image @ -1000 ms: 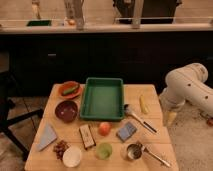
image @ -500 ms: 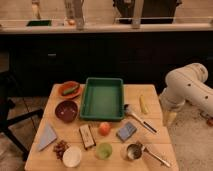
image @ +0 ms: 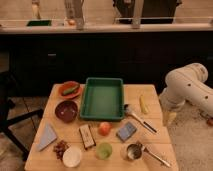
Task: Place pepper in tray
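No change over the last second: arm parked, nothing on the table shifted. My read is that the task hasn't started.

Left to right:
- Orange plate [image: 63,88] at the table's back-left corner, with the pepper [image: 71,90] lying on it, not in the tray.
- Dark red bowl [image: 66,111] just in front of the plate.
- Green tray [image: 102,100] right beside the plate, bottom bare.
- Orange fruit [image: 104,128] in front of the tray.
- Arm [image: 187,87] off the table's right side. Gripper [image: 170,118] hangs beside that edge, jaws spread, holding nothing. It's well apart from the pepper, with the tray between them.

Surface is a wooden table [image: 135,92], cluttered along the front. Dark cabinets [image: 100,55] behind, speckled floor [image: 195,140].
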Action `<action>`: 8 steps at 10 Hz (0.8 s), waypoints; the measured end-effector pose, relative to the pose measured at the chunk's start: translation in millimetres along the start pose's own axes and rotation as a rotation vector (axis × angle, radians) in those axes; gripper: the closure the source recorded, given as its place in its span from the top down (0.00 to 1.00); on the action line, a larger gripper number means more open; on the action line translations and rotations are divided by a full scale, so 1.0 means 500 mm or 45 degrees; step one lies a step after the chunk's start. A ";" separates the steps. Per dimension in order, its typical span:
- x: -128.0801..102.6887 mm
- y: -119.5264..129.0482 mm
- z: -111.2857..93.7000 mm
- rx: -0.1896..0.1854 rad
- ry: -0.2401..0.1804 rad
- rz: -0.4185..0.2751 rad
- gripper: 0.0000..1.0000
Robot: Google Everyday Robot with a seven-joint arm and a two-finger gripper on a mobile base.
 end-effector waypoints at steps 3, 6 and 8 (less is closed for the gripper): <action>-0.060 -0.012 -0.004 0.024 -0.051 -0.034 0.80; -0.141 -0.029 -0.004 0.049 -0.114 -0.066 0.80; -0.192 -0.036 0.003 0.049 -0.141 -0.097 0.80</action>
